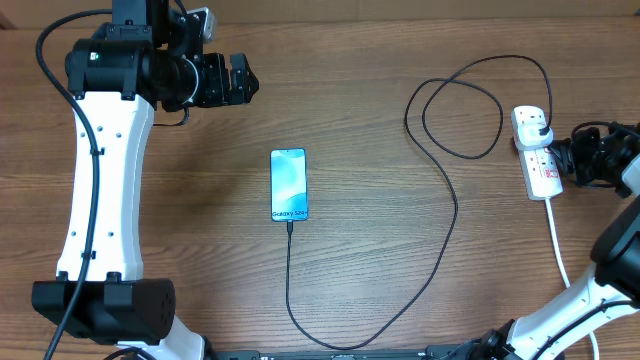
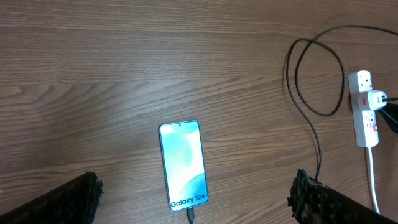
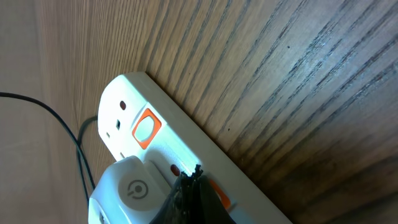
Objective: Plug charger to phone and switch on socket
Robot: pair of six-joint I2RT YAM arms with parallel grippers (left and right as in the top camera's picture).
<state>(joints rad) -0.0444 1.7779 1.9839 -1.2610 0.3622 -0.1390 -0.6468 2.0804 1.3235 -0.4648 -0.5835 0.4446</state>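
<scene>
The phone (image 1: 289,184) lies flat mid-table with its screen lit; it also shows in the left wrist view (image 2: 182,165). The charger cable (image 1: 440,200) is plugged into the phone's near end and loops back to a white plug (image 1: 538,126) seated in the socket (image 1: 541,172). In the right wrist view the socket (image 3: 186,134) fills part of the frame, with an orange switch (image 3: 146,129) and the white plug (image 3: 127,190). My right gripper (image 3: 198,171) is shut, its tips pressed at the socket's second switch. My left gripper (image 2: 193,196) is open and empty, high above the phone.
The socket's thick white cord (image 1: 558,250) runs toward the table's near right edge. The black cable makes a loop (image 1: 455,110) left of the socket. The rest is bare wooden tabletop (image 1: 380,60).
</scene>
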